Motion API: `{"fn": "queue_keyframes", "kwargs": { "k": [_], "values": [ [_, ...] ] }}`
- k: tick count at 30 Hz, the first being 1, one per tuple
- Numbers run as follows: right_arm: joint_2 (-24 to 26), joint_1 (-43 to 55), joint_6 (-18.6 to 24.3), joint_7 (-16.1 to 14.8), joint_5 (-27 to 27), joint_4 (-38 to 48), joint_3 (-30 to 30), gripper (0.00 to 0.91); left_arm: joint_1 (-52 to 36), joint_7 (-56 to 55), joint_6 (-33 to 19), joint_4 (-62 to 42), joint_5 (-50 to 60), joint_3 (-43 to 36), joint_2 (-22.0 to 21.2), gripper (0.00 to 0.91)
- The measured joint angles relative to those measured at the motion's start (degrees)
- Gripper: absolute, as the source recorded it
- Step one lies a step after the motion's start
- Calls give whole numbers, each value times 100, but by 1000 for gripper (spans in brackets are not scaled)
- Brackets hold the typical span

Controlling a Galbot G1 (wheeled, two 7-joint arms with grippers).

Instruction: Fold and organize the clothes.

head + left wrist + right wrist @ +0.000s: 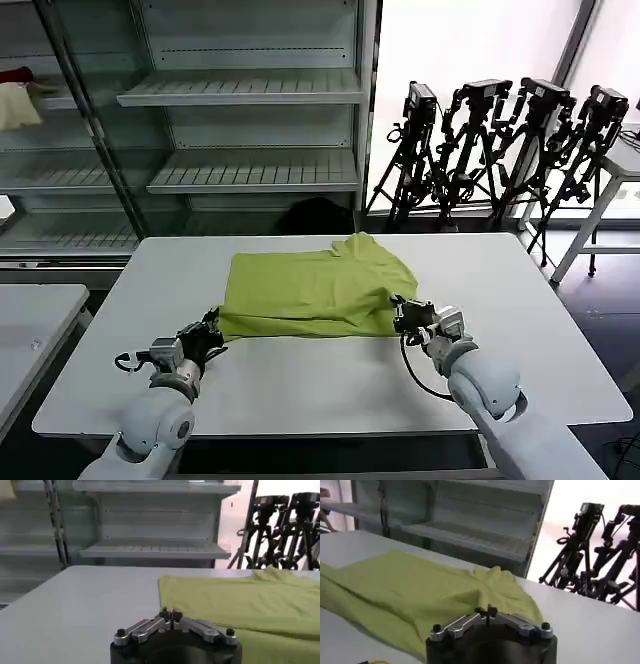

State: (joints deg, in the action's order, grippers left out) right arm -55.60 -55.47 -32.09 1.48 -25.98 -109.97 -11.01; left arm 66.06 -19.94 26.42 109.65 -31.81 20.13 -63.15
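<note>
The clothes are one lime yellow-green T-shirt (310, 285) lying across the middle of the white table (320, 385), partly folded with a bunched part at its far right. My left gripper (213, 323) is raised at the shirt's near left corner, shut on the cloth edge (170, 613). My right gripper (397, 312) sits at the near right corner, shut on a raised pinch of the T-shirt (486, 611). The shirt (240, 597) spreads away from the left gripper. From the right gripper the shirt (410, 587) stretches far off across the table.
Glass-fronted metal shelving (250, 90) stands behind the table, with a cream cloth (15, 105) on a far-left shelf. Several black tripods (500, 140) crowd the back right. A second table (30, 330) is at the left and another (625, 160) at the right.
</note>
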Motion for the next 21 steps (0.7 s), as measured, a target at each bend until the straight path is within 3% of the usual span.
{"fn": "queue_keyframes", "kwargs": {
  "k": [21],
  "values": [
    [-2, -347, 124, 99, 11, 221, -216, 0, -39, 368, -160, -76, 274, -150, 26, 20]
  ]
}}
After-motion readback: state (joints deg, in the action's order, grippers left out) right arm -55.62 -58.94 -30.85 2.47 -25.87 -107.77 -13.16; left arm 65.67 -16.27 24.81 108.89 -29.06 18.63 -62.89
